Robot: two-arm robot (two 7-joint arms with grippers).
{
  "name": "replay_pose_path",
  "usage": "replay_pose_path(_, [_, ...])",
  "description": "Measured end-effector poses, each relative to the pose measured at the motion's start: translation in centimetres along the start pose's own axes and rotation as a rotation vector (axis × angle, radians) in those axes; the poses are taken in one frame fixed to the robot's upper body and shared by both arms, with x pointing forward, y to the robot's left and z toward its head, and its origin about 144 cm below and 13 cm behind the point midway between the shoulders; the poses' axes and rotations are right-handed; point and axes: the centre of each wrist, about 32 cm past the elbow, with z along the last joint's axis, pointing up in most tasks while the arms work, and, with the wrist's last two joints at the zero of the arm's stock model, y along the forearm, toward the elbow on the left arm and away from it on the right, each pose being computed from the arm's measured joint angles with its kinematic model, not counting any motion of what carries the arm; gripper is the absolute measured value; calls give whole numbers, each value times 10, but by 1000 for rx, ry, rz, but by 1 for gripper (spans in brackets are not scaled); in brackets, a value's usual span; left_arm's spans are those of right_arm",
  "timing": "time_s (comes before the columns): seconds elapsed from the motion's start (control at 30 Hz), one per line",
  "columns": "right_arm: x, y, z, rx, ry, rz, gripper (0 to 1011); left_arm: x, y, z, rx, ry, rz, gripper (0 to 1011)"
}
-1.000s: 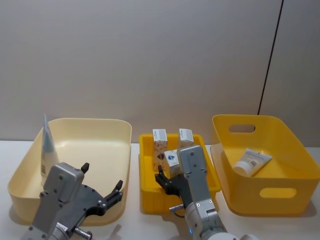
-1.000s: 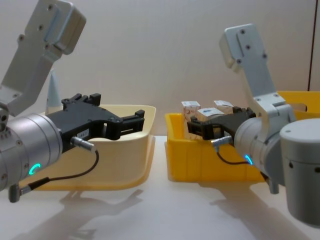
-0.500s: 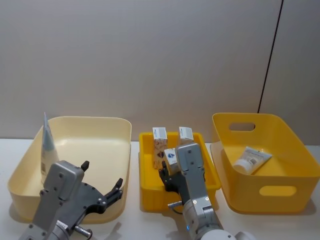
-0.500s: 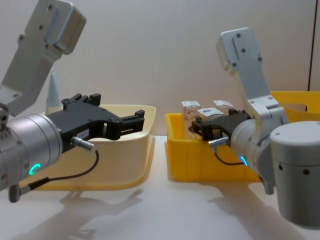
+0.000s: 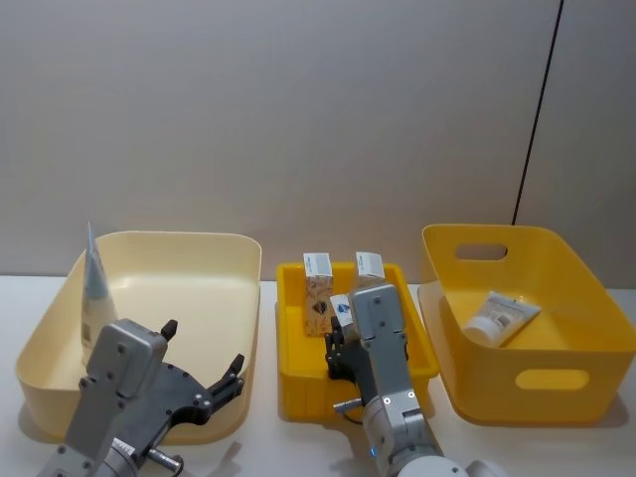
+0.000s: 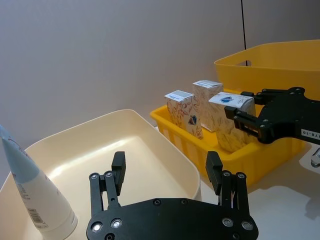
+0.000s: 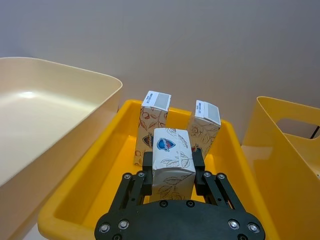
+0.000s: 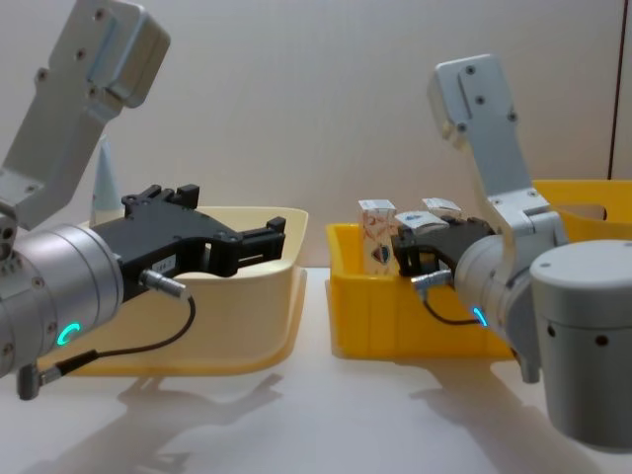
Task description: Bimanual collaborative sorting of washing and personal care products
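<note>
In the small yellow tray at centre stand three white cartons. My right gripper is shut on the nearest carton, which shows from above as carton, one finger on each side. The other two cartons stand upright just behind it. A pale-blue tube leans in the far left corner of the cream bin. My left gripper hangs open over that bin's front part, holding nothing. A white tube lies in the yellow bin on the right.
The three containers sit side by side on a white table with narrow gaps between them. A grey wall rises right behind them. The strip of table in front of the bins holds my two arms.
My right gripper has moved forward into the yellow tray and closed round the nearest carton. The left arm has stayed where it was.
</note>
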Motion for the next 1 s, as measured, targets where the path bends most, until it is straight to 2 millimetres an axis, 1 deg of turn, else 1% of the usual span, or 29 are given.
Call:
replay_pose_path(0.33, [6, -5, 1, 72, 16, 5, 444, 0, 0, 0, 0, 0, 0, 1000])
replay_pose_path(0.57, [17, -11, 4, 159, 46, 8, 444, 0, 0, 0, 0, 0, 0, 1000])
replay_pose_path(0.67, [22, -14, 6, 199, 62, 7, 444, 0, 0, 0, 0, 0, 0, 1000])
replay_pose_path(0.8, [35, -18, 11, 267, 84, -6, 444, 0, 0, 0, 0, 0, 0, 1000])
replay_pose_path(0.83, [35, -18, 11, 267, 84, -6, 444, 0, 0, 0, 0, 0, 0, 1000])
replay_pose_path(0.9, [45, -21, 15, 315, 98, -21, 444, 0, 0, 0, 0, 0, 0, 1000])
replay_pose_path(1.0, [54, -24, 18, 348, 108, -40, 444, 0, 0, 0, 0, 0, 0, 1000])
